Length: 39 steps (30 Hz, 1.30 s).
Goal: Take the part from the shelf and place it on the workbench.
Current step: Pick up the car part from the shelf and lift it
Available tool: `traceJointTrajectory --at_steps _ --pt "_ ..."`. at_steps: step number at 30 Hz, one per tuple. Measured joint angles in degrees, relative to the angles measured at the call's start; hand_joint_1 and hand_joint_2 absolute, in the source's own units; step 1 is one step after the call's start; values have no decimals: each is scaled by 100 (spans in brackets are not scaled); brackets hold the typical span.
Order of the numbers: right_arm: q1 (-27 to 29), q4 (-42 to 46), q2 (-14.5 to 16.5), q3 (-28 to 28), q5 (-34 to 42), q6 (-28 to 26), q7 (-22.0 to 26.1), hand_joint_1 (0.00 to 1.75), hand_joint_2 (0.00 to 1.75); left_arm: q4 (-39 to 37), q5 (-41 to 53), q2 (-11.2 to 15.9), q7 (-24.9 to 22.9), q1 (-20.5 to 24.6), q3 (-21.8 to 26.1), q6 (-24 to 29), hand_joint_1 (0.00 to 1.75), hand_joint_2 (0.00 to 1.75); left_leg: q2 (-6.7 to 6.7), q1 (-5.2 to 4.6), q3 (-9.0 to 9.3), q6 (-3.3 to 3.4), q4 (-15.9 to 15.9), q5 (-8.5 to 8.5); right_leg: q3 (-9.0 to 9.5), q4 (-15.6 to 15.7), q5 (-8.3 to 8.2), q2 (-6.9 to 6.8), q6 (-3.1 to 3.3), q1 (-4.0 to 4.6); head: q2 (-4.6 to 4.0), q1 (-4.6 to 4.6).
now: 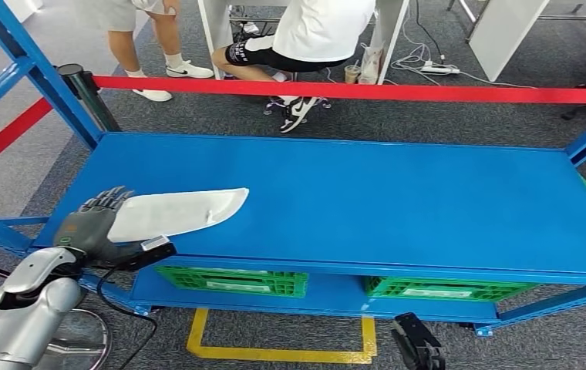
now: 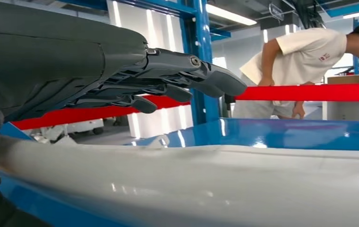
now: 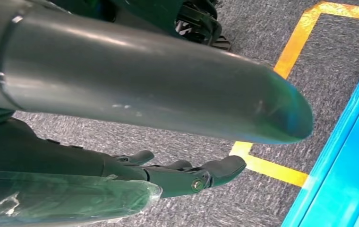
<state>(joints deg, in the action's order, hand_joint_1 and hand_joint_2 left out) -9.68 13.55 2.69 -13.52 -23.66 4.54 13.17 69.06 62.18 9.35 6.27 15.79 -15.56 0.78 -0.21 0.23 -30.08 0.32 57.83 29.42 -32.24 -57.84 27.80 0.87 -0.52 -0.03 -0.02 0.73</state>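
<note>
Open over the smooth white curved part [image 1: 178,212] at the blue shelf's [image 1: 398,200] front-left corner, our left hand [image 1: 93,223] spreads its fingers [image 2: 187,78] along it; our right hand [image 3: 177,175] hangs with fingers loosely extended, holding nothing.

part [image 1: 174,212]: white, flat, elongated panel with one curved pointed end | pose: laid flat, long axis toward 3 o'clock, pointed end at 3 o'clock | place: on the blue shelf [image 1: 367,200] top, near its front edge at about 8 o'clock | state: not yet held, open left hand at its 9 o'clock end
</note>
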Motion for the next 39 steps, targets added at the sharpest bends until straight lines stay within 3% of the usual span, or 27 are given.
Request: traceJointTrajectory --at_steps 6,7,10,11,21,39 --pt "-30 0 31 51 -76 52 -3 0 0 -525 -82 -99 102 273 0 75 4 175 -2 -1 -1 0 -1 1 1 0 3 -3 -3 -1 0 1" --pt "-30 0 34 56 -86 60 -2 0 0 -587 -98 -113 109 300 0 85 28 175 -2 -1 -1 0 -1 1 1 0 3 -4 -3 -1 0 1" --pt "-30 0 40 88 -117 83 5 0 0 -789 -138 -139 186 379 0 144 155 175 -2 0 0 0 -1 1 1 0 3 -4 -3 -1 0 1" --pt "-30 0 42 99 -130 91 7 0 0 -865 -149 -145 227 406 0 175 175 175 -2 0 0 0 -1 0 1 0 3 -5 -3 -1 0 1" --pt "-25 0 66 142 -177 96 10 0 0 -1290 -158 -186 372 495 2 306 175 175 -2 0 2 -1 -3 0 1 -2 3 -4 -3 -1 0 1" --pt "-16 0 76 144 -220 93 3 0 0 -1266 -100 -270 404 452 2 470 175 175 -1 0 9 -1 -4 0 6 -4 3 -2 -3 -1 0 2"
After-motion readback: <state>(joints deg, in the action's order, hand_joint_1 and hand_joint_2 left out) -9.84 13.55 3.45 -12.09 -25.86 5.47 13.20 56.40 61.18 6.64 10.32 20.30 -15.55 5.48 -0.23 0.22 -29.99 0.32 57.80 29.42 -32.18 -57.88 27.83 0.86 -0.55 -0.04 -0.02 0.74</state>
